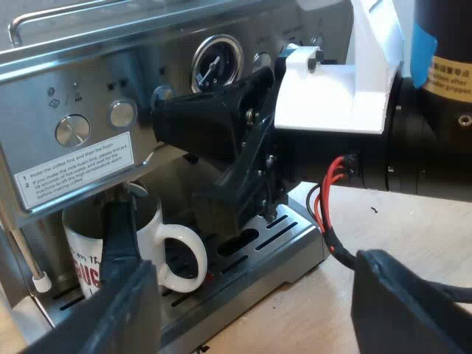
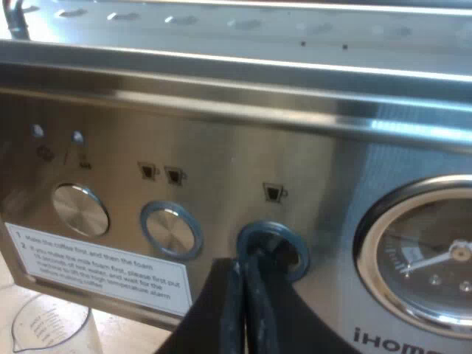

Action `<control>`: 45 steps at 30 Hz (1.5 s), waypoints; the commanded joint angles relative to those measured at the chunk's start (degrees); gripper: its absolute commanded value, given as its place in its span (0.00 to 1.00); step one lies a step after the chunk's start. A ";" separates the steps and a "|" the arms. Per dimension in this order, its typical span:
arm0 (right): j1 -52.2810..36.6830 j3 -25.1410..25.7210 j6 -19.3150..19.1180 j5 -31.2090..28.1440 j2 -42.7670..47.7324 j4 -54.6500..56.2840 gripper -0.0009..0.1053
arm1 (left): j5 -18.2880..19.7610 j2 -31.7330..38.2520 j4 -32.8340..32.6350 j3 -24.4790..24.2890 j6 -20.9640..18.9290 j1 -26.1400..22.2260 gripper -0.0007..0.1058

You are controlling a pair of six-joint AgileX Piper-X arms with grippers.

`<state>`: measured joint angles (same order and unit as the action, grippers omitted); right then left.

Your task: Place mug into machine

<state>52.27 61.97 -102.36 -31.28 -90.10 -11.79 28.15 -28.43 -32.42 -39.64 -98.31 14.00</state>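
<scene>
On tray, mug placed, I judged; handle four o'clock.
Left claw was spread; right claw pressed together at button.

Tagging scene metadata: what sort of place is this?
Probably a coffee station on a workbench: a steel espresso machine with a pressure gauge, a white mug on its drip tray, a measuring glass on the pale wooden table.

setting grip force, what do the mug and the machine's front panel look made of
The mug looks like glazed ceramic: glossy white, red print, thick looped handle. The front panel looks like brushed stainless steel: silver, soft streaky reflections.
</scene>
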 commanded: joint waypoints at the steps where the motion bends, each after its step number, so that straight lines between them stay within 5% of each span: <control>1: -0.55 0.80 -1.47 -1.45 1.17 -1.49 0.01 | 0.83 0.10 1.01 -0.18 -0.79 0.32 0.55; 8: 0.94 0.80 -1.43 -0.81 5.03 9.78 0.01 | 0.83 0.10 1.01 -0.18 -0.57 0.32 0.55; 10: 1.32 0.80 -0.68 -0.81 6.46 13.60 0.09 | 0.83 0.10 1.01 -0.18 -0.57 0.32 0.55; 15: 1.51 0.80 2.36 -0.63 10.61 21.84 0.59 | 0.83 0.10 0.81 -0.74 -0.68 0.32 0.55; 17: 1.66 0.80 2.35 -0.65 12.21 24.27 0.66 | 0.83 0.10 -0.32 -1.67 -0.68 0.32 0.55; 28: 1.85 0.80 2.77 -0.84 22.27 31.56 0.61 | -1.08 0.10 -3.31 -8.98 -1.91 0.07 0.62; 31: 0.41 0.80 2.77 -0.60 24.94 31.76 0.61 | -3.50 0.10 -2.44 -9.57 -4.91 -2.07 0.62; 36: -4.94 1.46 2.77 0.36 28.70 34.40 0.61 | -0.04 -1.93 -1.29 -10.33 -6.06 -8.84 0.61; 45: -18.61 3.22 3.72 8.81 32.55 44.32 0.61 | -0.07 -3.34 0.19 -11.86 -6.10 -13.37 0.61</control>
<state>35.56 64.64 -98.94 -24.32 -58.66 31.00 27.74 -31.95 -33.54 -50.78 -103.27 1.01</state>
